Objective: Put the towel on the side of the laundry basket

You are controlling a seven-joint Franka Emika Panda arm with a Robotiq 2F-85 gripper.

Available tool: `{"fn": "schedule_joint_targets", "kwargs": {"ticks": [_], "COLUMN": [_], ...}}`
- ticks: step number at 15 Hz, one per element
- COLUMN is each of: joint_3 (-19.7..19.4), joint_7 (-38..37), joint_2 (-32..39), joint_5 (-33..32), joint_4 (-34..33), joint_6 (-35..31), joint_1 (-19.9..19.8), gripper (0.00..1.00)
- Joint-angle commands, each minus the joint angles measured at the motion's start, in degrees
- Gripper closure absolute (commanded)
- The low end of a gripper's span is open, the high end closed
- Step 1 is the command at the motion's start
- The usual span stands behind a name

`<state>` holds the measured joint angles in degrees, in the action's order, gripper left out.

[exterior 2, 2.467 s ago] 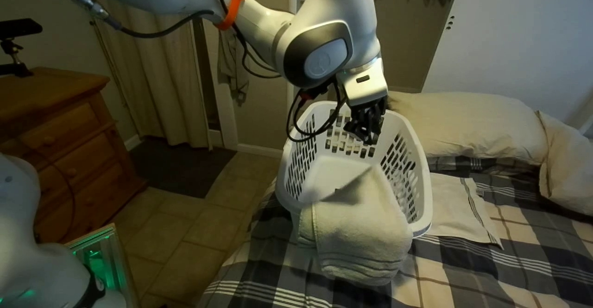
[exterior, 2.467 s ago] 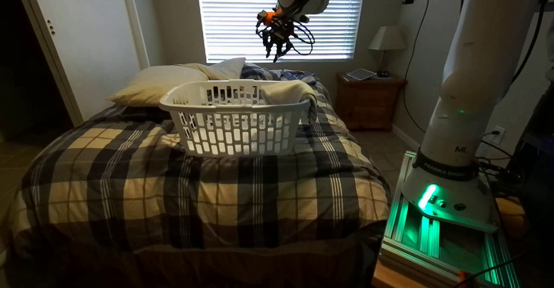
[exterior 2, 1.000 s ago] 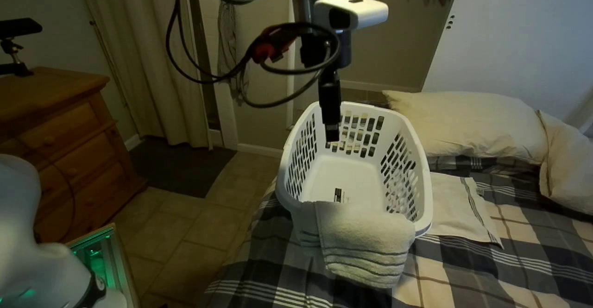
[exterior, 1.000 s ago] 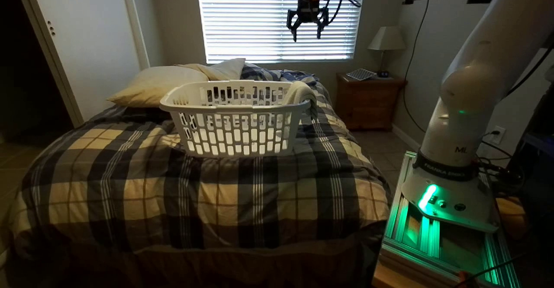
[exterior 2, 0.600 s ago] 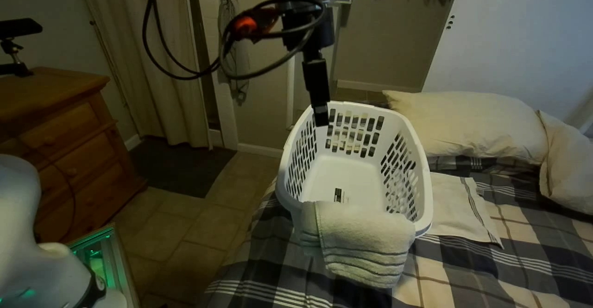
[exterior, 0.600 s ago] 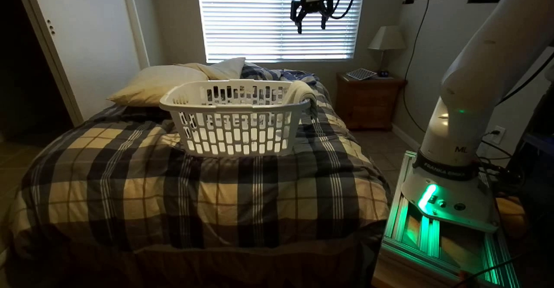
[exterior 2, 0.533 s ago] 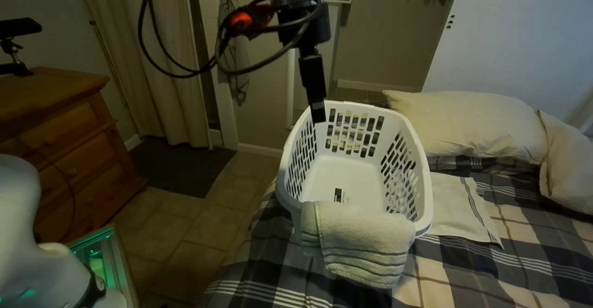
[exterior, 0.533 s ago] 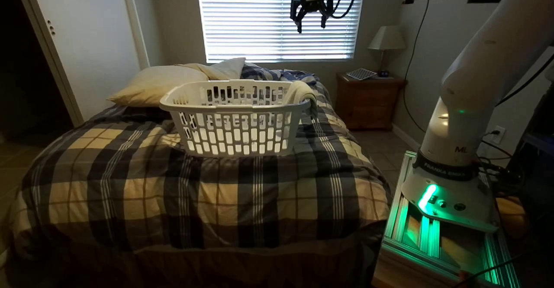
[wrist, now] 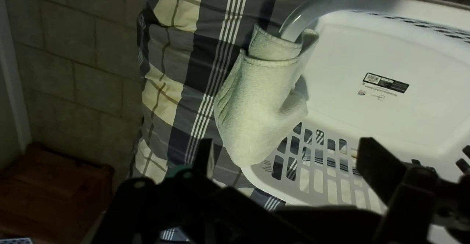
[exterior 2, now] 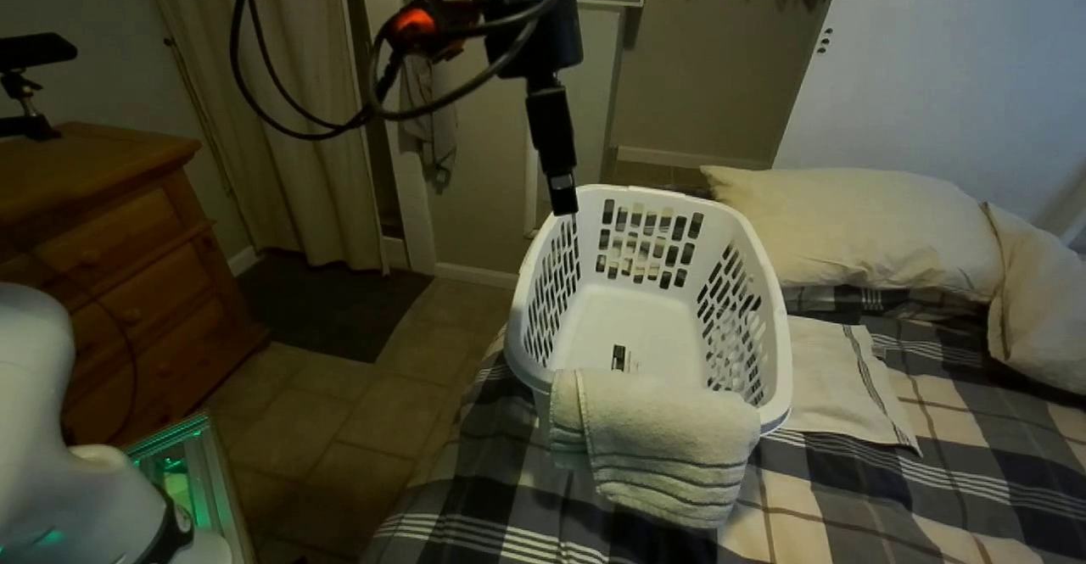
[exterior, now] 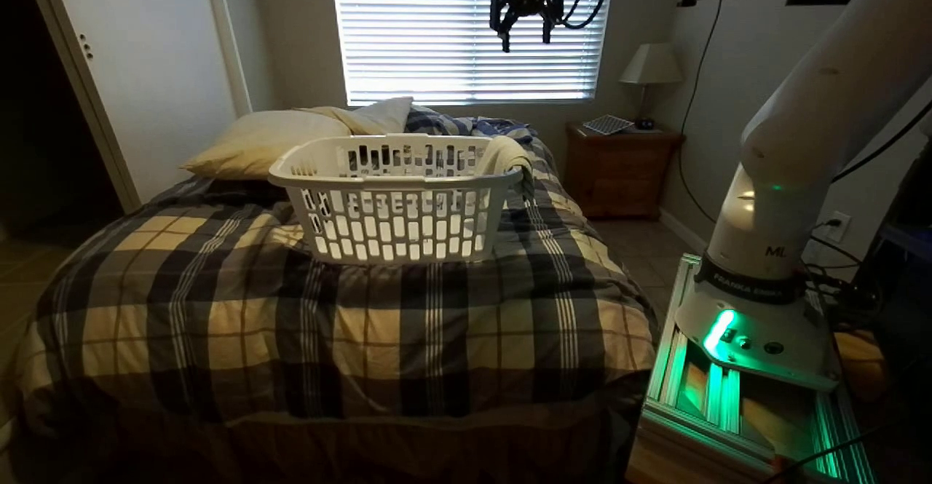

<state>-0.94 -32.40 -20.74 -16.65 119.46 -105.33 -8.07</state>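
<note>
Presently, see the Robotiq gripper [exterior: 526, 41] with jaws spread wide, blocking part of the wrist view. Lower, find a cream towel [exterior 2: 670, 428] draped over the end rim of a white laundry basket [exterior 2: 632, 318] on a plaid comforter [exterior: 371, 324]. Beside the basket, notice a striped cloth [exterior 2: 836, 386], then a pillow [exterior 2: 857, 225]; farther, a wooden nightstand [exterior: 619, 171] and table lamp [exterior: 650, 65].

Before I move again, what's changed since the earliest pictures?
The claw has risen, turned and swung toward the robot's base; it is open and holds nothing. The inner end of the towel, raised before, has dropped into the basket; the towel lies draped over the basket's side. The claw was already off it then, so no letting go shows. The basket and pillow stayed put.
</note>
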Motion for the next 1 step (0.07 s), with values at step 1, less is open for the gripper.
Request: {"fn": "schedule_joint_targets", "kwargs": {"ticks": [1], "joint_3": [0.4], "joint_7": [0.2], "joint_2": [0.1], "joint_5": [0.2], "joint_4": [-0.1], "joint_6": [0.1], "joint_1": [-0.6], "gripper": [0.00]}}
